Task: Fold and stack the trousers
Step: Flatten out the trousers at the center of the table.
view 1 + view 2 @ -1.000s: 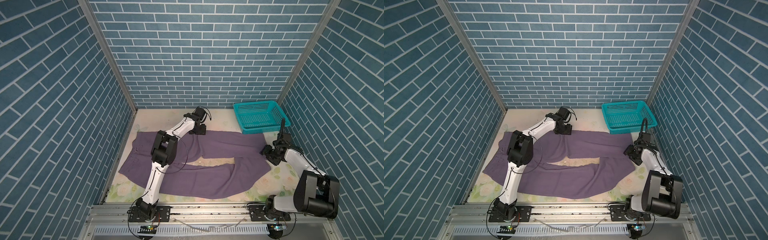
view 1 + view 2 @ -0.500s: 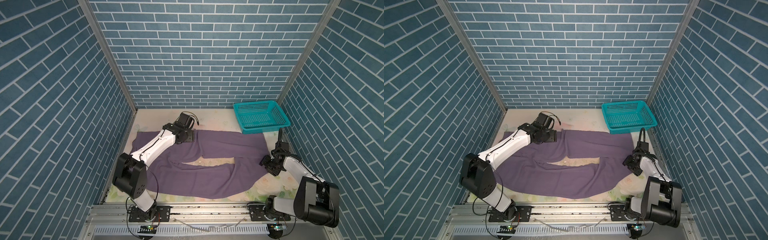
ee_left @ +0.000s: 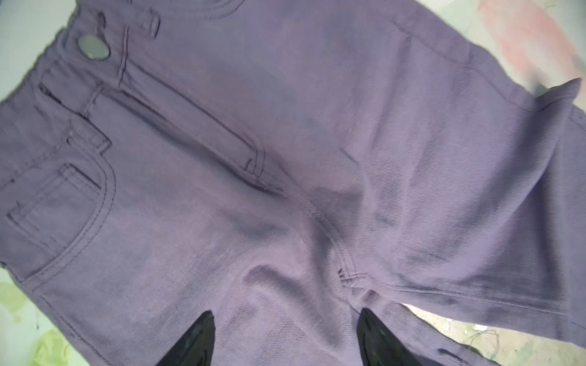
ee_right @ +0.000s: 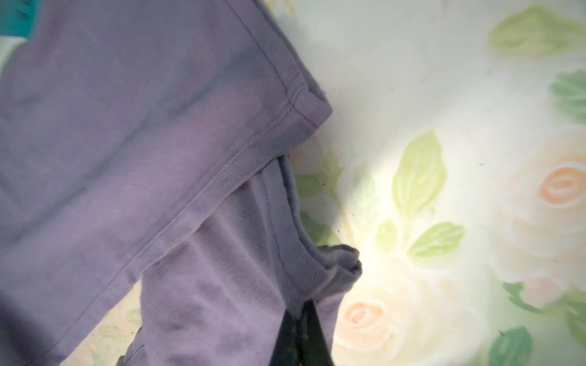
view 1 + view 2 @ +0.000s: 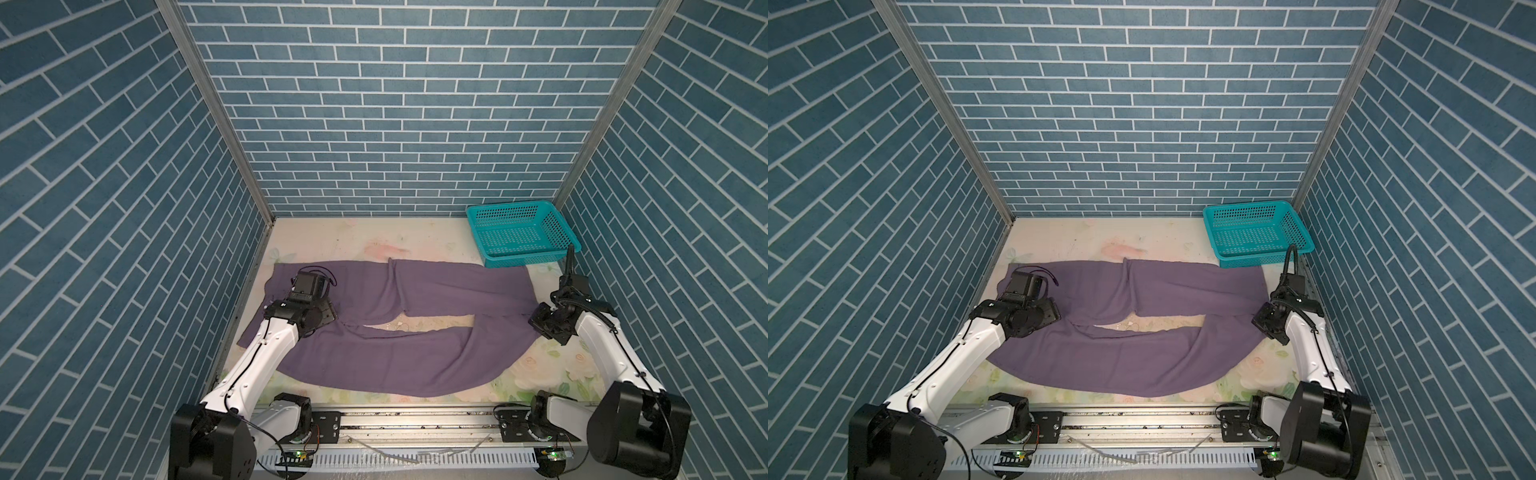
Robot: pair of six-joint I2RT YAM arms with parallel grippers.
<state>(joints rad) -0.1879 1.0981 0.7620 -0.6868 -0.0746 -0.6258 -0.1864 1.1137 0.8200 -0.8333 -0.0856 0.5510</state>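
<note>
The trousers (image 5: 374, 357) lie crosswise, waistband seemingly leftward, legs toward the basket (image 5: 523, 259).

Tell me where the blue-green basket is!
In a top view, the teal basket sits on the table in its far right corner, by the brick walls, just behind the end of the trousers' far leg.

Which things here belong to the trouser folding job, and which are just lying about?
Part of the job:
- purple trousers, laid out unfolded
- left tool, open over the waist end
- right tool, shut on a leg hem

Just lying about:
- teal basket, in the far right corner
- floral table cover, under everything
</note>
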